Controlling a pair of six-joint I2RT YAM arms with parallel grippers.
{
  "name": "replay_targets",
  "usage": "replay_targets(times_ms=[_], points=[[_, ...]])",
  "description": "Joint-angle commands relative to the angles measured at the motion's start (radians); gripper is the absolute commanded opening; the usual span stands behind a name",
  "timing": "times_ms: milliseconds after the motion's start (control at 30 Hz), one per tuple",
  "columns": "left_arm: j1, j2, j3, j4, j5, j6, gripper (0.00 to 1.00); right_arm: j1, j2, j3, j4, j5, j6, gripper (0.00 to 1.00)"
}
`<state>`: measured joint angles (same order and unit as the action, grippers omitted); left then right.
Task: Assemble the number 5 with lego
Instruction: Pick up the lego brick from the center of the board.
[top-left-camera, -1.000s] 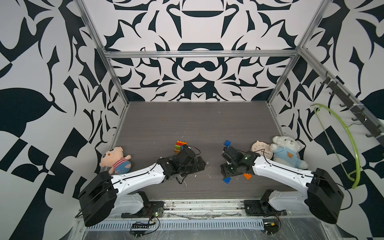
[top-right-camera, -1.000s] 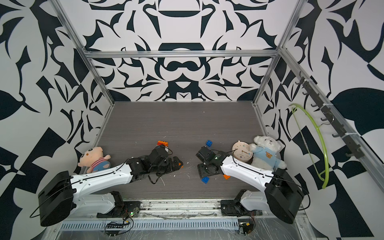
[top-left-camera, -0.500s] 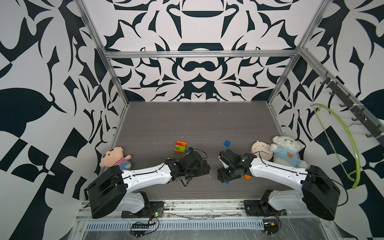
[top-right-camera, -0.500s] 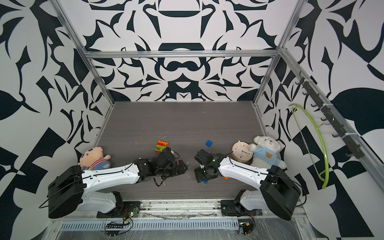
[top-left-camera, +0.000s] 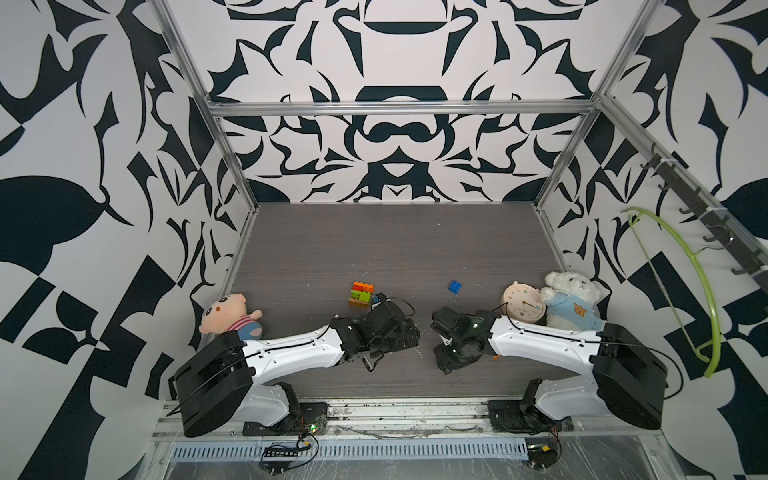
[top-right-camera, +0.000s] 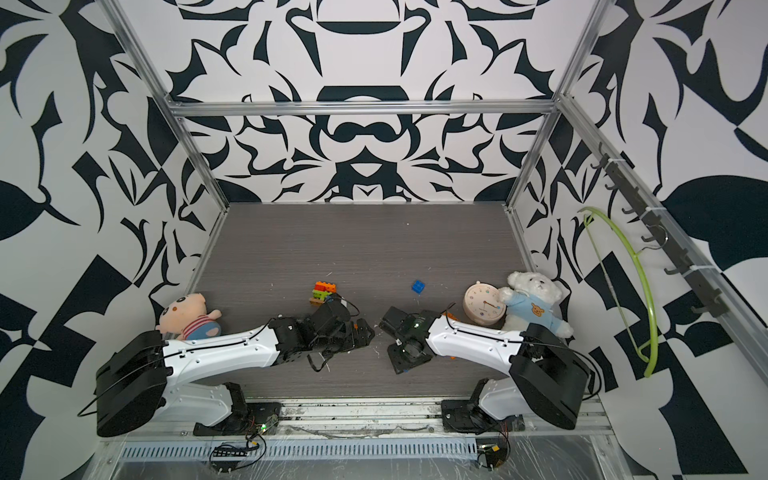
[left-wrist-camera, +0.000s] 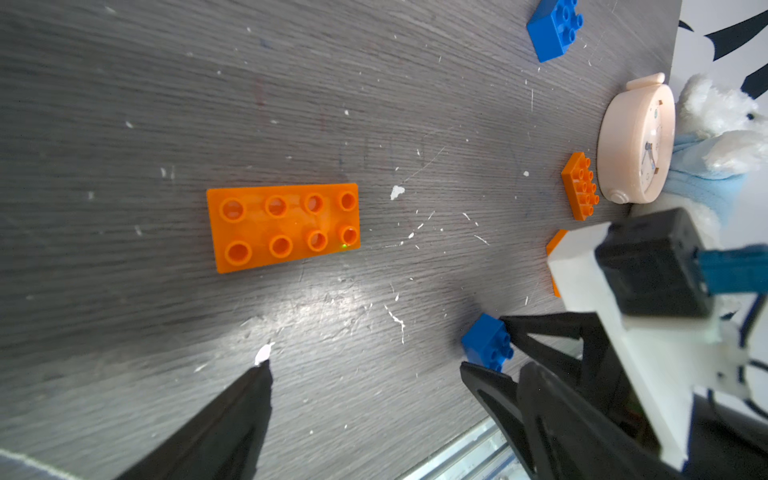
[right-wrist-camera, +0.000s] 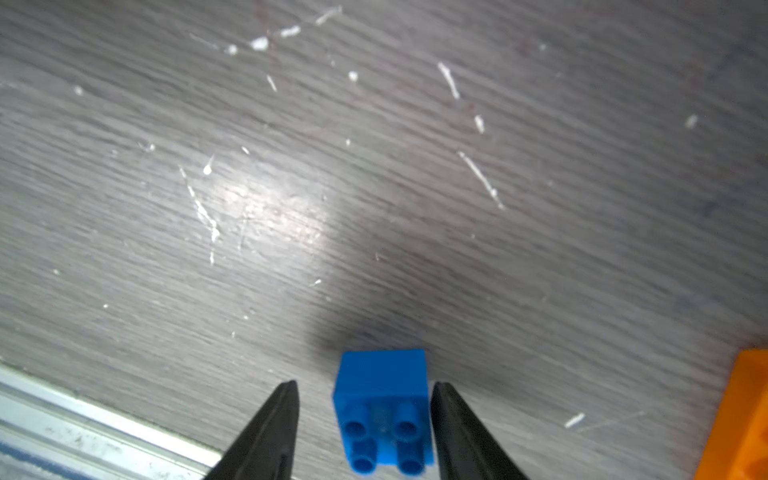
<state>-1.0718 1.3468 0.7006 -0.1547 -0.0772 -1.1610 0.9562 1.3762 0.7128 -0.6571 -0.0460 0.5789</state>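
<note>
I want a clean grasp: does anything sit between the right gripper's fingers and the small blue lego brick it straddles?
Nothing visible. In the right wrist view the blue lego brick stands upright between the right gripper's open fingers; only bare table shows between it and one finger; the other looks to touch it.

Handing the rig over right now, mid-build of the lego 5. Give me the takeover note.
Left gripper: jaws wide open, empty, near the flat orange brick.
Right gripper: jaws straddle the small blue brick, a gap on one side, not clamped.
Elsewhere: joined stack of orange and green bricks; second blue brick loose; another orange brick beside the clock.
Done: only that stack.
Left: grip the blue brick, join the loose bricks; no 5 yet.
</note>
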Motion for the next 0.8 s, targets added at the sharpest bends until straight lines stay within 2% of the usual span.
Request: replay_targets(times_ms=[0, 133, 267, 500, 767], points=[[-0.002, -0.007, 0.019, -0.026, -0.02, 0.009, 0.99, 0.036, 0.014, 0.05, -0.067, 0.084, 0.023, 0.49], [-0.002, -0.013, 0.014, -0.03, -0.026, 0.007, 0.99, 0.058, 0.043, 0.06, -0.077, 0.11, 0.041, 0.4], [-0.002, -0.028, 0.008, -0.04, -0.042, 0.001, 0.99, 0.065, 0.066, 0.068, -0.076, 0.115, 0.051, 0.37], [-0.002, -0.064, -0.016, -0.069, -0.102, -0.014, 0.99, 0.061, 0.059, 0.119, -0.027, 0.156, 0.103, 0.36], [0.0, -0.141, -0.042, -0.106, -0.242, -0.051, 0.99, -0.023, 0.207, 0.229, 0.049, 0.113, 0.165, 0.37]])
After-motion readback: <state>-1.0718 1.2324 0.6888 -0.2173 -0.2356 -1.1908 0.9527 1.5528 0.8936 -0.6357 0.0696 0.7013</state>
